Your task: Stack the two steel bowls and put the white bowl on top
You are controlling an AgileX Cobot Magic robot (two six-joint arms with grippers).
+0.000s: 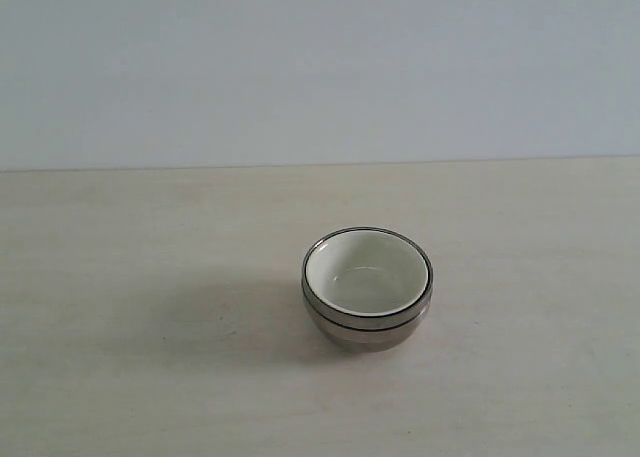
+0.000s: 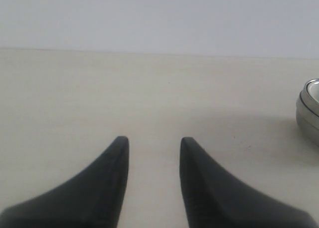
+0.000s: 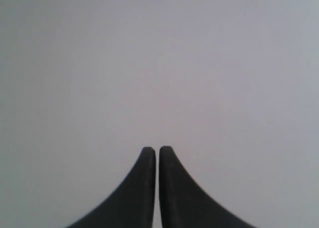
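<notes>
The two steel bowls (image 1: pixel 366 322) stand nested on the pale table, right of centre in the exterior view. Inside them sits the white bowl (image 1: pixel 365 272), its cream inside facing up. No arm shows in the exterior view. In the left wrist view my left gripper (image 2: pixel 152 140) is open above bare table, with nothing between its black fingers; the edge of the steel stack (image 2: pixel 309 111) shows off to one side, well apart from it. My right gripper (image 3: pixel 157 149) is shut with nothing in it and faces only a plain grey wall.
The light wooden table (image 1: pixel 150 357) runs back to a plain grey wall (image 1: pixel 320 67). Nothing else stands on it in these views.
</notes>
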